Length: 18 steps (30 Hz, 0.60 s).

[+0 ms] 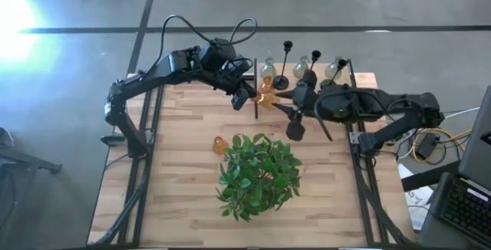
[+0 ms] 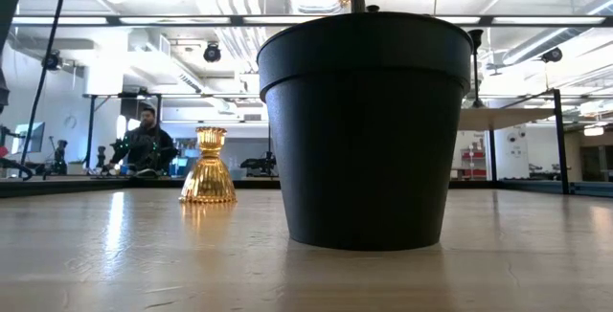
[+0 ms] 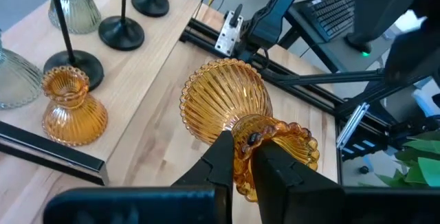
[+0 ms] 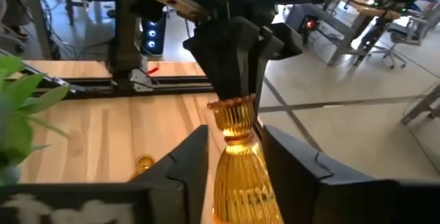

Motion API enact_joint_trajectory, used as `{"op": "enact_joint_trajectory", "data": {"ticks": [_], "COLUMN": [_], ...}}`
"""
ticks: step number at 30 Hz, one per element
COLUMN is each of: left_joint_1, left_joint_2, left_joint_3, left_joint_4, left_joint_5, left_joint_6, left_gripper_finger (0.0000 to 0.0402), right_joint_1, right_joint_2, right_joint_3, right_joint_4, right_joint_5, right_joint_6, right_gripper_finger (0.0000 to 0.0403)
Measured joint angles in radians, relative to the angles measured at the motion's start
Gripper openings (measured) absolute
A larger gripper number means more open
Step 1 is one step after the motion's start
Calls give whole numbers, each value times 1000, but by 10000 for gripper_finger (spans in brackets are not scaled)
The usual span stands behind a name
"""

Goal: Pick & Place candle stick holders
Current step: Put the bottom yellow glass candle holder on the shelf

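The left claw (image 3: 249, 157) is clamped on the neck of a ribbed amber glass candle holder (image 3: 230, 104), held above the wooden surface (image 1: 184, 173). The right claw (image 4: 234, 159) straddles the same holder, fingers apart. This looks like a handover; next, one claw must release cleanly.

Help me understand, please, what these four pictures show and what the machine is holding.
These are two robot arms at a wooden table. One picture looks down from above, one looks level across the tabletop, two come from wrist cameras. The left gripper is shut on an amber holder, lifted off the table; the right gripper stands open on either side of it. On the table stand a potted plant, a second amber holder, and black stemmed holders and clear glass holders along one edge.
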Motion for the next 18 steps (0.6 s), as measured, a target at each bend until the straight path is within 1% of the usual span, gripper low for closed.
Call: {"op": "enact_joint_trajectory", "data": {"ticks": [4, 8, 13, 18], "left_joint_1": [0, -1, -1, -1], "left_joint_2": [0, -3, -4, -5], "left_joint_3": [0, 0, 0, 0], "left_joint_4": [8, 20, 27, 34], "left_joint_5": [0, 0, 0, 0], "left_joint_6": [-5, -8, -9, -9], "left_gripper_finger": [33, 33, 33, 33], "right_joint_1": [-31, -59, -78, -89], "right_joint_2": [39, 85, 149, 221], "right_joint_3": [27, 46, 119, 222], "right_joint_4": [-1, -4, -95, -211], "right_joint_5": [0, 0, -4, -3], "right_joint_6": [0, -4, 20, 7], "right_gripper_finger": [160, 180, 186, 179]}}
